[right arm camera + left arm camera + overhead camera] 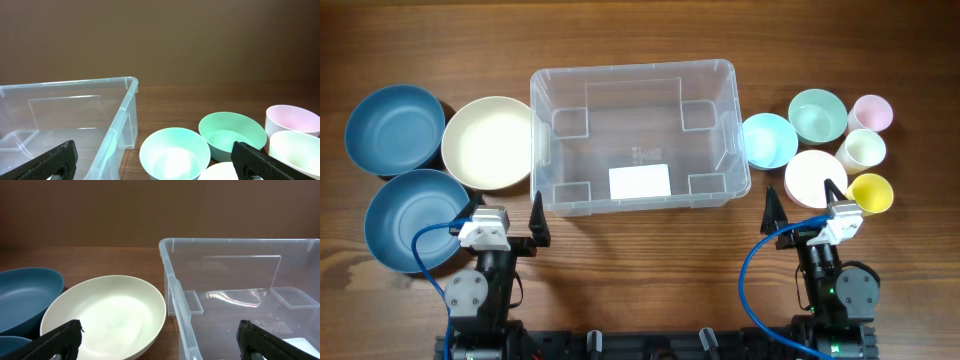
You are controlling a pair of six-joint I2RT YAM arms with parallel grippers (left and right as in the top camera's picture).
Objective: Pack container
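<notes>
The container [632,68] is a large clear bin in the middle of the table, with only a white label [640,181] on its base. My left gripper [506,212] stands open just in front of its near-left corner, holding nothing. In the left wrist view the left gripper [159,332] spans the container's left wall [172,285] and a cream bowl [107,315]. My right gripper [803,205] is open off the near-right corner. In the right wrist view the right gripper [154,152] frames the container's right wall [120,122] and a pale cyan bowl [175,152].
Left of the bin lie two blue bowls [395,125] [415,220] and the cream bowl [490,142]. To its right are the cyan bowl [769,140], a mint bowl [817,114], a white bowl [813,178] and pink [870,112], white [865,149] and yellow [870,192] cups.
</notes>
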